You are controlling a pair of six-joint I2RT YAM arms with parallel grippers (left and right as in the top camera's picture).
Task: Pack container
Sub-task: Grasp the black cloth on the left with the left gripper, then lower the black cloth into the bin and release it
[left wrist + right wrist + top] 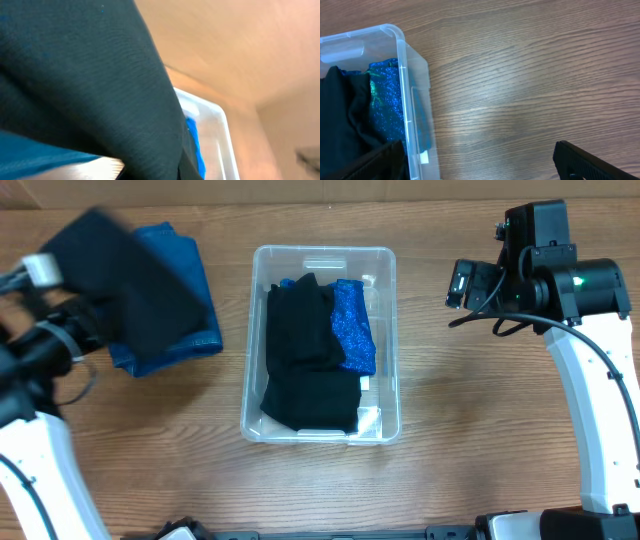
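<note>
Container (320, 340) sits mid-counter (470, 430), between the two arms, long side running away from the robot.

Inside: black stack (305, 360) fills most of the floor. Sparkly cloth (352, 325) is wedged along the right wall. Some room shows at the far end and near the right corner.

Outside: black cloth (120, 280) is held aloft to the left, well apart from the container and over a blue cloth (190, 290) lying flat on the counter.

Progress, as judged: partly packed. At least two cloths are left, the one aloft and the blue one.

Left pincer: fingers hidden under the black cloth in both views. The cloth hangs from that arm, so I read the pincer as clamped on it.

Right pincer (480, 165): fingers wide apart, nothing between them, over bare counter just right of the container.

Hard to tell: how many pieces make up the black stack, and whether anything lies under the blue cloth. Dark fabric blocks most of the left wrist view.
</note>
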